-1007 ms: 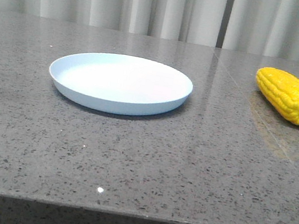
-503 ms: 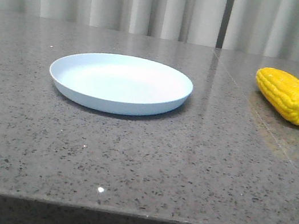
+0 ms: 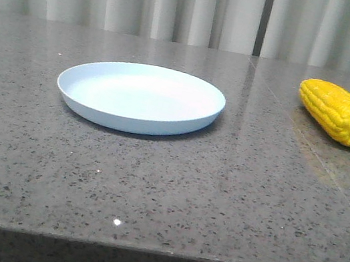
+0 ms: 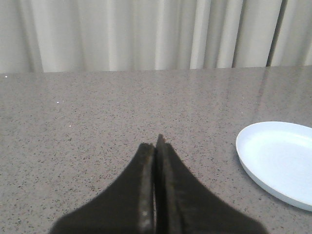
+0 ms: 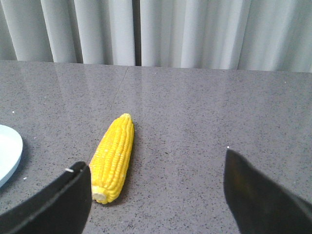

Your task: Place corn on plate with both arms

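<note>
Corn [image 3: 339, 112] lies at right of front view on tabletop [image 3: 218, 193], well apart from plate [image 3: 140, 97]. Risk: round cob could roll from an off-centre pinch, or a push. In the right wrist view it sits lower left, nearer one finger of the wide right gripper [image 5: 158, 195], untouched. Left gripper [image 4: 156, 151] closed (empty).

Front view low over table [image 3: 217, 199], wrist views facing curtain [image 4: 122, 34]
</note>
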Action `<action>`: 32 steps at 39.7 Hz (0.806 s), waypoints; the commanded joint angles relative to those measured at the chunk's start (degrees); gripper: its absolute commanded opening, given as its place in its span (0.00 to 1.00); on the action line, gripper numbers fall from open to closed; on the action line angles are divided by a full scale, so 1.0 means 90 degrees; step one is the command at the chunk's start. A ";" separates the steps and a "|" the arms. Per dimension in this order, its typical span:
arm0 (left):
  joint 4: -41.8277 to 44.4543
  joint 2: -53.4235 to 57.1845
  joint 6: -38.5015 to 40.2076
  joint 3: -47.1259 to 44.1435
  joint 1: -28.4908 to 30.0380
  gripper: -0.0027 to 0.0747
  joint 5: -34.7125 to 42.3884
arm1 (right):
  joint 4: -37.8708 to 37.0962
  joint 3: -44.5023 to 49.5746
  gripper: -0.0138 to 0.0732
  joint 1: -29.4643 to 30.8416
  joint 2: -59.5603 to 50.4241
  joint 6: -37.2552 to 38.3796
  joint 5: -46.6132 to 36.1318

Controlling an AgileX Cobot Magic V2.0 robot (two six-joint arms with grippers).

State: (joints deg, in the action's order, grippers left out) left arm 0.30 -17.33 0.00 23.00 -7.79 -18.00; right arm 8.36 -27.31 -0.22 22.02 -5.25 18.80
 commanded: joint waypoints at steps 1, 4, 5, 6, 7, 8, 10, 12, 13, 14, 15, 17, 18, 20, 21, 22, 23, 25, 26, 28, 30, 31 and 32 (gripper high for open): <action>0.0013 -0.0044 0.0000 0.0168 -0.0034 0.01 0.0512 | -0.0050 -0.0221 0.83 0.0025 0.0093 -0.0052 -0.0532; 0.0013 -0.0044 0.0000 0.0168 -0.0034 0.01 0.0512 | -0.0050 -0.0221 0.83 0.0025 0.0093 -0.0052 -0.0532; 0.0013 -0.0044 0.0000 0.0168 -0.0034 0.01 0.0512 | -0.0050 -0.0221 0.83 0.0025 0.0093 -0.0052 -0.0532; 0.0013 -0.0044 0.0000 0.0168 -0.0034 0.01 0.0512 | -0.0050 -0.0221 0.83 0.0025 0.0093 -0.0052 -0.0532; 0.0013 -0.0044 0.0000 0.0168 -0.0034 0.01 0.0512 | -0.0050 -0.0221 0.83 0.0025 0.0093 -0.0052 -0.0532; 0.0013 -0.0044 0.0000 0.0168 -0.0034 0.01 0.0512 | -0.0050 -0.0221 0.83 0.0025 0.0093 -0.0052 -0.0532; 0.0013 -0.0044 0.0000 0.0168 -0.0034 0.01 0.0512 | -0.0050 -0.0221 0.83 0.0025 0.0093 -0.0052 -0.0532; 0.0013 -0.0044 0.0000 0.0168 -0.0034 0.01 0.0512 | -0.0050 -0.0221 0.83 0.0025 0.0093 -0.0052 -0.0532; 0.0013 -0.0044 0.0000 0.0168 -0.0034 0.01 0.0512 | -0.0050 -0.0221 0.83 0.0025 0.0093 -0.0052 -0.0532; 0.0013 -0.0044 0.0000 0.0168 -0.0034 0.01 0.0512 | -0.0050 -0.0221 0.83 0.0025 0.0093 -0.0052 -0.0532; 0.0013 -0.0044 0.0000 0.0168 -0.0034 0.01 0.0512 | -0.0050 -0.0221 0.83 0.0025 0.0093 -0.0052 -0.0532; 0.0013 -0.0044 0.0000 0.0168 -0.0034 0.01 0.0512 | -0.0050 -0.0221 0.83 0.0025 0.0093 -0.0052 -0.0532; 0.0013 -0.0044 0.0000 0.0168 -0.0034 0.01 0.0512 | -0.0050 -0.0221 0.83 0.0025 0.0093 -0.0052 -0.0532; 0.0013 -0.0044 0.0000 0.0168 -0.0034 0.01 0.0512 | -0.0050 -0.0221 0.83 0.0025 0.0093 -0.0052 -0.0548; 0.0013 -0.0044 0.0000 0.0168 -0.0034 0.01 0.0512 | -0.0044 -0.0221 0.83 0.0025 0.0093 -0.0052 -0.0583; 0.0013 -0.0044 0.0000 0.0168 -0.0034 0.01 0.0512 | -0.0044 -0.0221 0.83 0.0025 0.0093 -0.0052 -0.0609; 0.0013 -0.0044 0.0000 0.0168 -0.0034 0.01 0.0512 | -0.0044 -0.0221 0.83 0.0025 0.0093 -0.0052 -0.0669; 0.0013 -0.0044 0.0000 0.0168 -0.0034 0.01 0.0512 | -0.0044 -0.0228 0.83 0.0025 0.0093 -0.0052 -0.0769; 0.0013 -0.0044 0.0000 0.0168 -0.0034 0.01 0.0512 | -0.0044 -0.0264 0.83 0.0025 0.0116 -0.0052 -0.0752; 0.0013 -0.0044 0.0000 0.0168 -0.0034 0.01 0.0512 | -0.0044 -0.0402 0.83 0.0025 0.0226 -0.0052 -0.0613; 0.0013 -0.0044 0.0000 0.0168 -0.0034 0.01 0.0512 | -0.0044 -0.0589 0.83 0.0025 0.0457 -0.0052 -0.0405; 0.0013 -0.0044 0.0000 0.0168 -0.0034 0.01 0.0512 | -0.0044 -0.0717 0.83 0.0025 0.0681 -0.0052 -0.0275; 0.0013 -0.0044 0.0000 0.0168 -0.0034 0.01 0.0512 | -0.0044 -0.0860 0.83 0.0025 0.0837 -0.0052 -0.0135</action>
State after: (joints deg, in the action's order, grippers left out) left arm 0.30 -17.33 0.00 23.00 -7.79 -18.00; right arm 8.26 -30.59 -0.22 25.44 -5.25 19.34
